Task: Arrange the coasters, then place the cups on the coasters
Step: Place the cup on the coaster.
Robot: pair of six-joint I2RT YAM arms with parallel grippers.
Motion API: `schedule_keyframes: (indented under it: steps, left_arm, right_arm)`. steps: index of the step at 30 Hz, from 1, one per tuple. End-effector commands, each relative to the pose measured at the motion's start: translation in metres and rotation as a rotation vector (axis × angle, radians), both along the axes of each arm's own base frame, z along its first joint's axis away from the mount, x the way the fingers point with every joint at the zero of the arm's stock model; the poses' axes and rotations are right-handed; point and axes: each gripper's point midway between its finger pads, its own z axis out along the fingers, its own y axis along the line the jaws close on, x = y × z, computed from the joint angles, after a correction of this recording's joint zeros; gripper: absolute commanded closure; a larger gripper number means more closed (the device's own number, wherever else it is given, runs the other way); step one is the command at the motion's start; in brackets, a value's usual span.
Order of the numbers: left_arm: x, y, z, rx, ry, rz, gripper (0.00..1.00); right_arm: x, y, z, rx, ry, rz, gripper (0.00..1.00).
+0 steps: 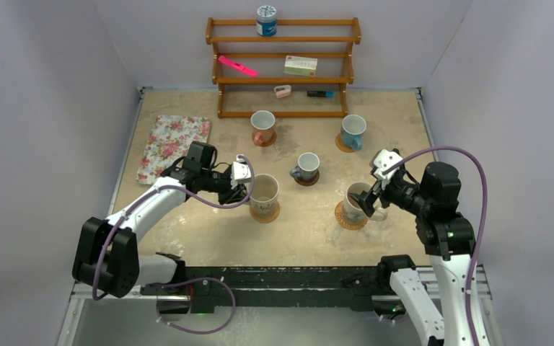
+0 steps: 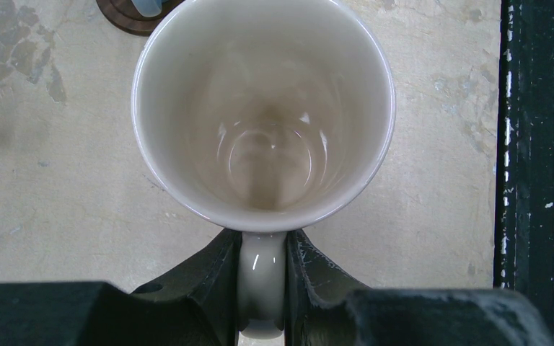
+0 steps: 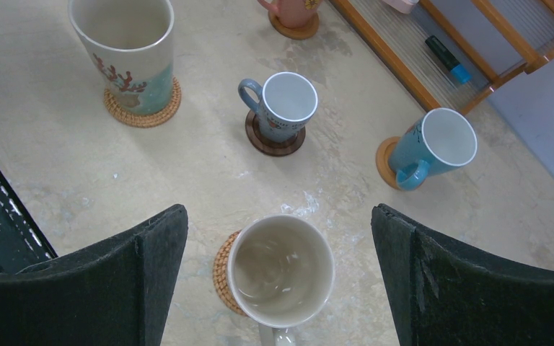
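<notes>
Left gripper (image 2: 262, 249) around mug handle (image 2: 262, 295)

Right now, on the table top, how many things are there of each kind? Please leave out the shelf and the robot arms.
Cups: 5
Coasters: 5
Floral mat: 1
Total: 11

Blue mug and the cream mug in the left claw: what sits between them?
The small grey mug on a dark coaster, shown in the top view.
</notes>
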Motion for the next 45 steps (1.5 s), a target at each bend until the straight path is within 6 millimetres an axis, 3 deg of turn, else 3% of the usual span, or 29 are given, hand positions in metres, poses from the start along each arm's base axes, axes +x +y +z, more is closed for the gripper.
schedule_keyframes:
  steps: [1,17,31,37,45]
  left_arm:
    - [0.003,-0.018,0.030,-0.111,-0.080,-0.077,0.95]
    - [0.002,-0.017,0.030,-0.098,-0.081,-0.085,0.78]
    - [0.002,-0.013,0.033,-0.082,-0.112,-0.074,0.45]
    - [0.003,-0.010,0.037,-0.067,-0.137,-0.059,0.18]
    - [0.004,-0.003,0.054,-0.052,-0.203,-0.036,0.10]
  right_arm:
    - [-0.004,0.004,0.004,0.006,-0.019,0.029,0.01]
    - [-0.006,0.004,0.005,0.006,-0.024,0.030,0.01]
    - [-0.007,0.004,0.006,0.006,-0.026,0.032,0.01]
    - [-0.007,0.004,0.006,0.005,-0.025,0.032,0.01]
    - [-0.008,0.004,0.006,0.004,-0.027,0.035,0.01]
